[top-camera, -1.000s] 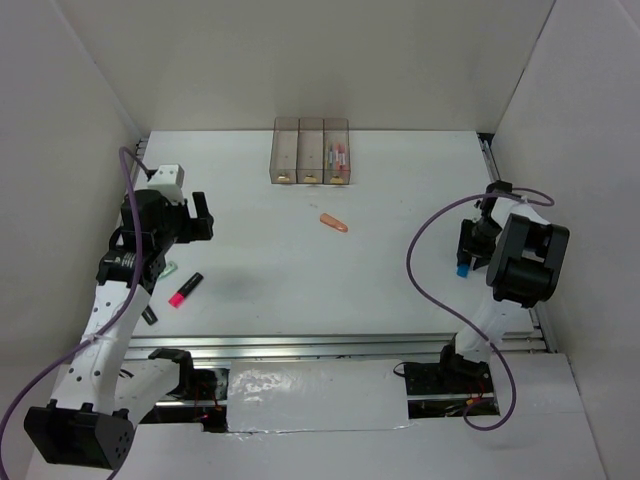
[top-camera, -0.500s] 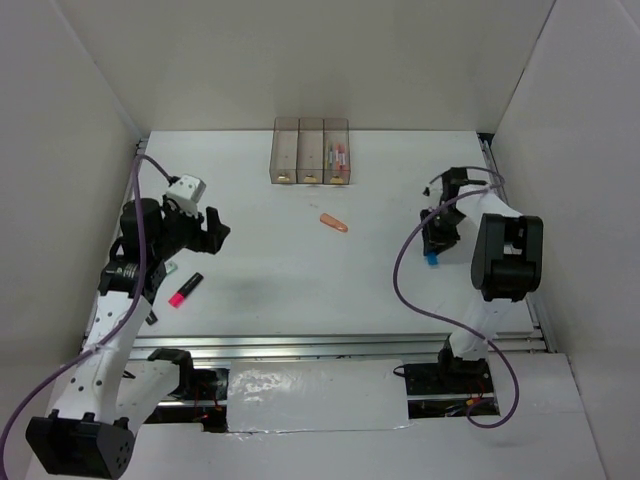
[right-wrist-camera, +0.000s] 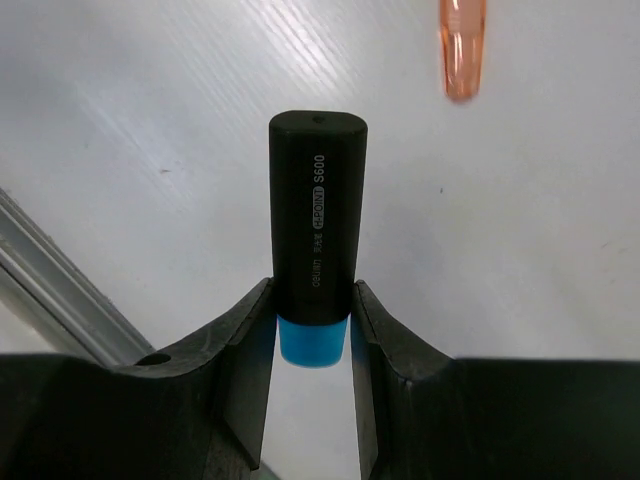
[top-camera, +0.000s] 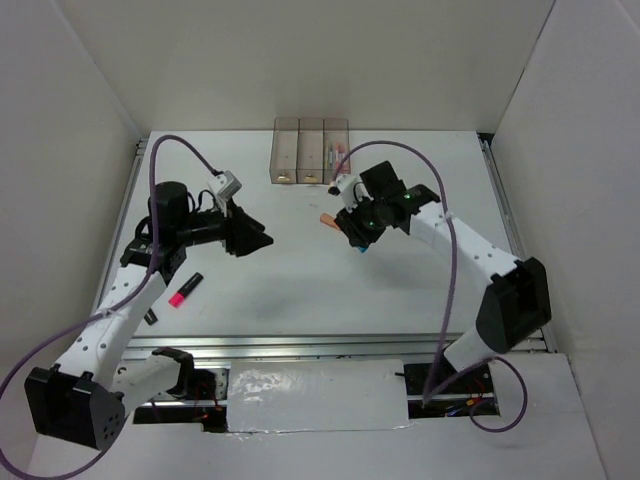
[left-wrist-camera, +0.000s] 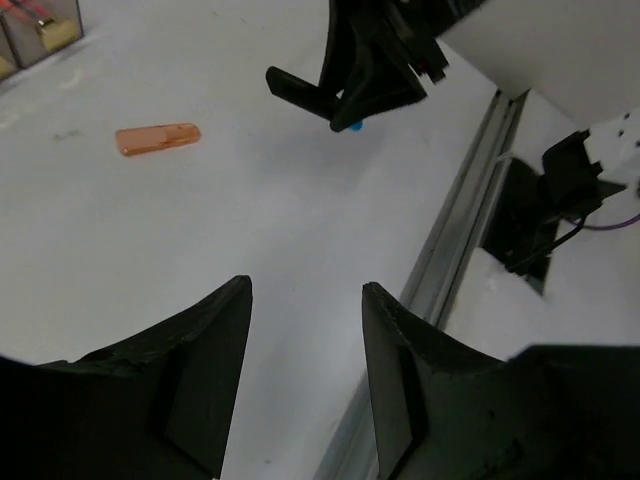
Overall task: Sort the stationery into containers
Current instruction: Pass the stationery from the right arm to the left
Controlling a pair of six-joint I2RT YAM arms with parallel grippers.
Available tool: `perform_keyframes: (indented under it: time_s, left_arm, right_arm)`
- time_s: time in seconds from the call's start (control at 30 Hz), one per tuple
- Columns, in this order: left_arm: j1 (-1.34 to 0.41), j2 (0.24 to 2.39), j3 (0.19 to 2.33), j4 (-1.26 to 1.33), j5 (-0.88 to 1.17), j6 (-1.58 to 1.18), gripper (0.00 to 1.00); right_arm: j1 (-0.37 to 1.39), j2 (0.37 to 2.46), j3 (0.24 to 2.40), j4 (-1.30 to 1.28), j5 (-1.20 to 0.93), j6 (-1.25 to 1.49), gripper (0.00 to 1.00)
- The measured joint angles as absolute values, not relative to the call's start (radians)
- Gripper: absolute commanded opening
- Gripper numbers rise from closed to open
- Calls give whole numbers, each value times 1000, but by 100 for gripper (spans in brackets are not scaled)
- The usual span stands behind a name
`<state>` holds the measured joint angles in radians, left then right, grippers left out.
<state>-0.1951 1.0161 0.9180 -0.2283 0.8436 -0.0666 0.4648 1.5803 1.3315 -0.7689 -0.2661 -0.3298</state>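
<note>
Black-bodied highlighter point(right-wrist-camera: 316, 230), smooth black oval cap pointing outward, is pinched at its blue end by right gripper point(right-wrist-camera: 312, 292). Held aloft on the near side of translucent bins point(top-camera: 310, 150), likely for carrying there. Glossy orange pen piece point(right-wrist-camera: 462, 45) lies flat nearby. Left gripper point(left-wrist-camera: 305, 350) half-spread, empty.

Left arm point(top-camera: 128, 292) reaches inward, elbow bent; its gripper point(left-wrist-camera: 305, 292) points rightward, jaws apart with nothing between; right arm point(top-camera: 470, 250) stretches far forward and leftward; its gripper point(right-wrist-camera: 312, 292) angles downward, jaws clamped on a marker point(right-wrist-camera: 317, 200).
</note>
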Motion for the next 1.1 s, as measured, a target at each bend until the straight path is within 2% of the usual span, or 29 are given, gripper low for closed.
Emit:
perform_keyframes:
  time_s: [0.2,0.47,0.77,1.1]
  left_arm:
    - [-280,1136,955,-154,832,-349,61]
    - [-358,1193,954,-78,825,-607,65]
    - [-423,1228,1013,-162,788,-584,67]
    - [-528,1300,1148,-353,704,-411,66]
  right_arm:
    - [629,1328,1168,-609,-104,-461,0]
    - [765,1154,1000,-402,78,-727,0]
    - [910,966,810,-308,94,-995,0]
    - [994,969,798,-313,116,-1091,0]
